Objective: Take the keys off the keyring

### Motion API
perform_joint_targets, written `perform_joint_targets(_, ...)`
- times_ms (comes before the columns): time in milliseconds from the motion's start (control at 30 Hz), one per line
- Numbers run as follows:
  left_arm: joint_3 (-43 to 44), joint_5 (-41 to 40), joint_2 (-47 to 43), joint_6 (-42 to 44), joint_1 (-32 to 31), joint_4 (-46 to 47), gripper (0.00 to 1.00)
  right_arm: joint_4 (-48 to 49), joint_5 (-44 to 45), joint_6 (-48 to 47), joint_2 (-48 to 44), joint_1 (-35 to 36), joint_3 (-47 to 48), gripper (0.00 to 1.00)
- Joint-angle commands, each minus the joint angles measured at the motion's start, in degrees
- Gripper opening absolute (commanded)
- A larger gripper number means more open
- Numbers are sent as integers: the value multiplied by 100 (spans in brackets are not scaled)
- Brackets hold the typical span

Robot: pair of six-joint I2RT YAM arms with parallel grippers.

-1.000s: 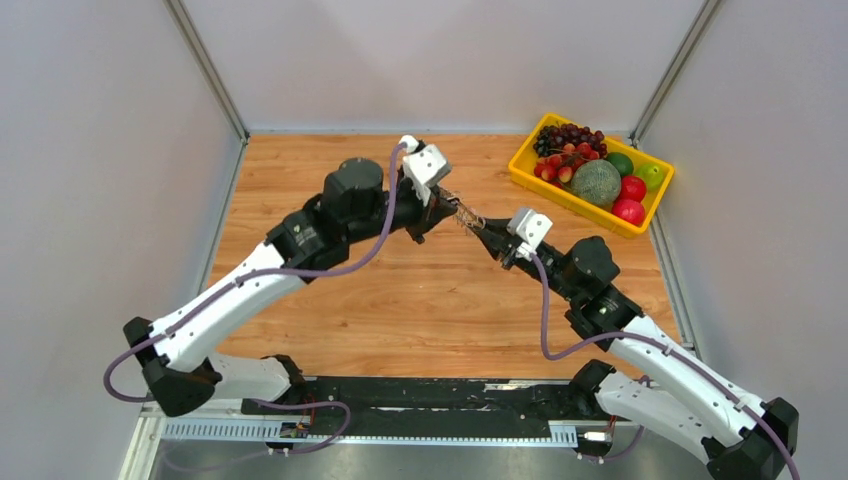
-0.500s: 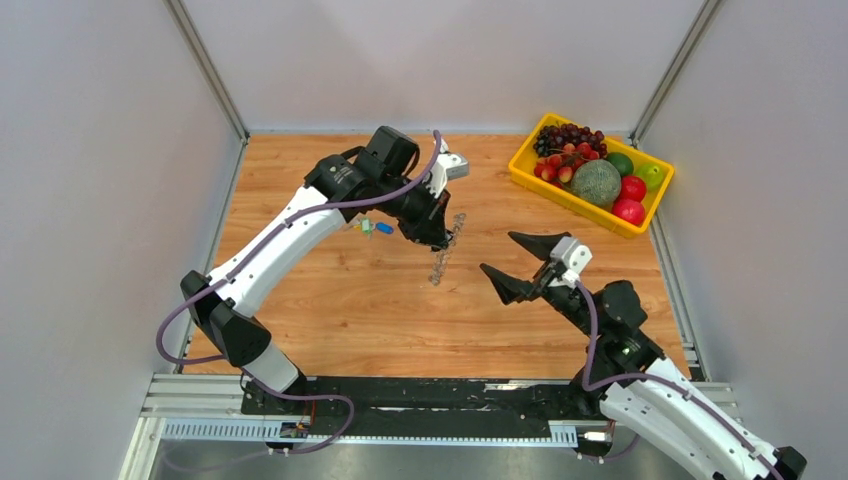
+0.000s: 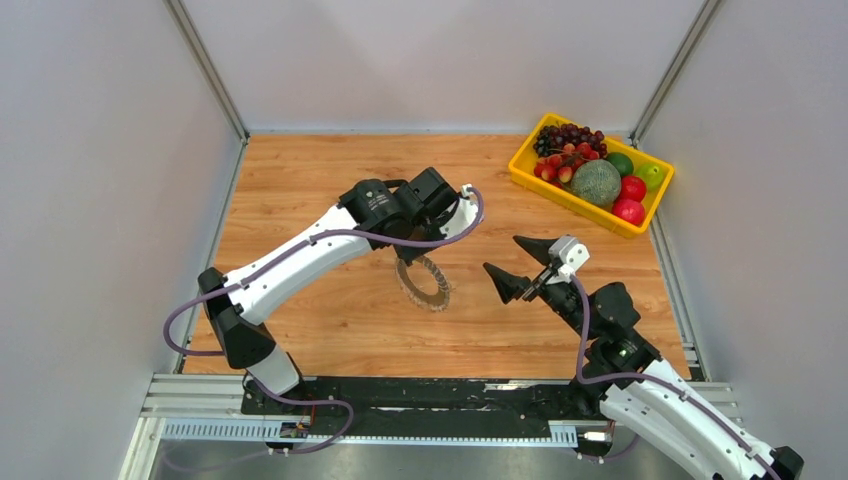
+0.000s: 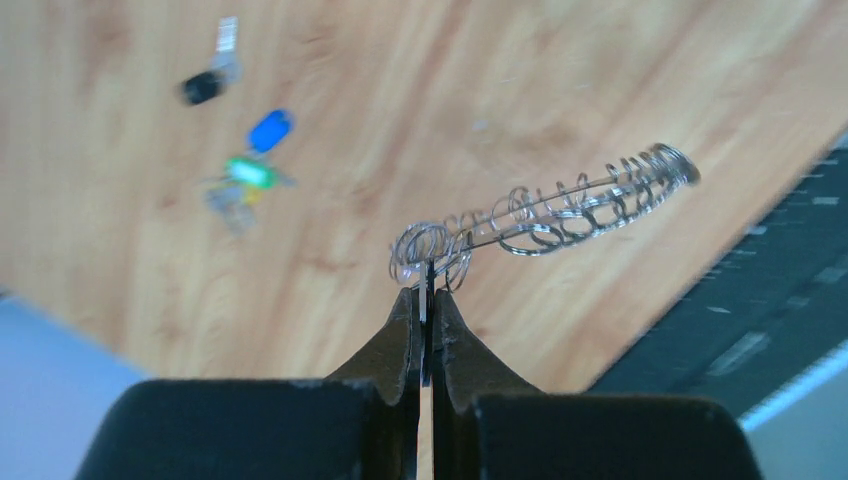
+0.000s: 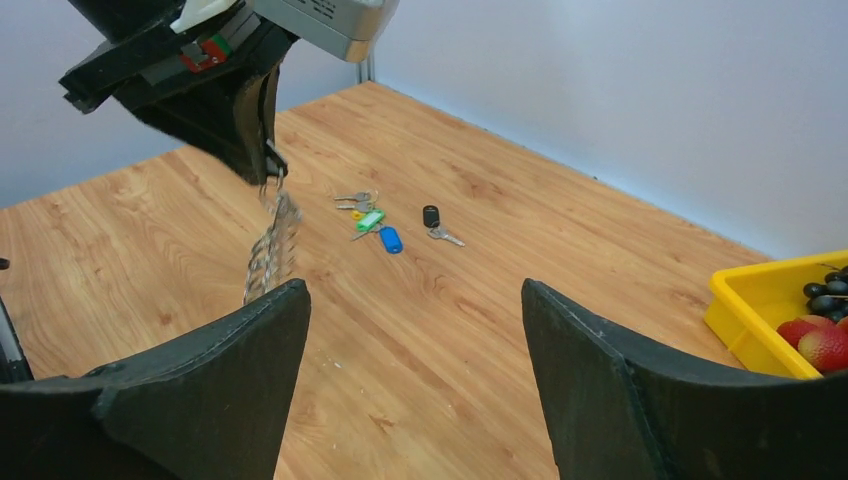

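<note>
The left gripper (image 4: 425,300) is pinched tight, its two black fingers closed on the rim of the keyring (image 4: 545,212); the keyring is a loop of silver wire coils, and it stretches away from the fingertips over the wooden table (image 3: 330,170); seen from the right wrist it hangs down edge-on from the left gripper, near the middle of the table; whether its low end touches the wood I cannot tell; the right gripper (image 5: 415,300) stands wide open with nothing between its fingers (image 5: 200,400); it is apart from the keyring, to the right of it, and points toward it; the keys (image 5: 356,203) lie on the table, off the keyring and beyond it toward the far wall; most lie in a small bunch with a green tag (image 5: 370,221) and a blue tag (image 5: 390,240); one key with a black head (image 5: 431,215) lies just beside the bunch, separate from it; a yellow tray (image 3: 570,200) of fruit (image 3: 597,182) sits at the far right corner, well apart from both grippers
</note>
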Motion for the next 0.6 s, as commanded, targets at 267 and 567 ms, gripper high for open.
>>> perform_joint_targets(267, -683, -3753, -522, 3361, -769, 2431, 0, 322, -459, -36, 240, 17, 30, 79)
perform_joint_targets(567, -3237, -2033, -2689, 4861, -784, 5382, 0, 867, -1226, -338, 470, 23, 1, 68)
